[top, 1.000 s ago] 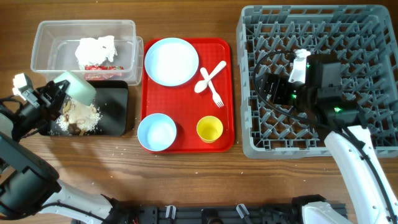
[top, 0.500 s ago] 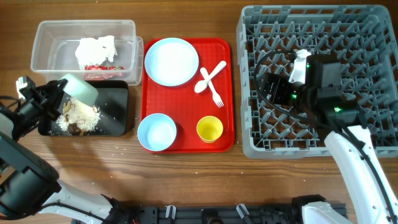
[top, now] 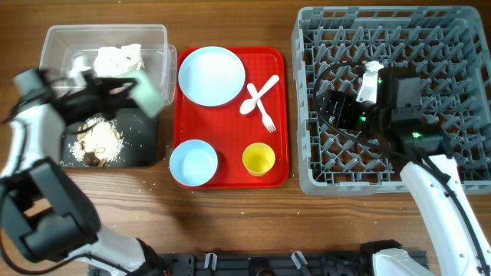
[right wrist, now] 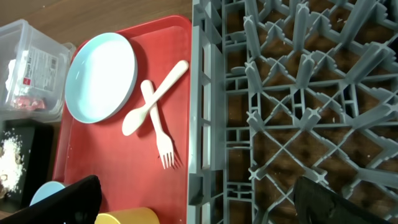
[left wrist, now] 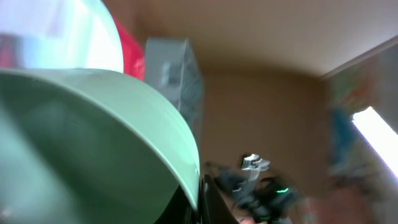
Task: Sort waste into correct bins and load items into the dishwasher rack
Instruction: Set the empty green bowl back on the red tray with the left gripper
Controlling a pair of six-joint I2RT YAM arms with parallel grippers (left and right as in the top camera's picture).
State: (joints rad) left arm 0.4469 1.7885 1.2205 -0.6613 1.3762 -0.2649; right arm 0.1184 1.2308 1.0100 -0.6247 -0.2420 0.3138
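Food-dumping looks done: left gripper (top: 103, 93) pinches 1 bowl (top: 146, 93) above the black tray (top: 146, 147) at 9 o'clock; right gripper (top: 336, 109) hangs spread over the rack (top: 460, 46). Next: carry bowl toward 3 o'clock, rackward.

We see a flat red serving tray (top: 230, 126) lying square on the brown wooden table (top: 230, 222), near its middle.
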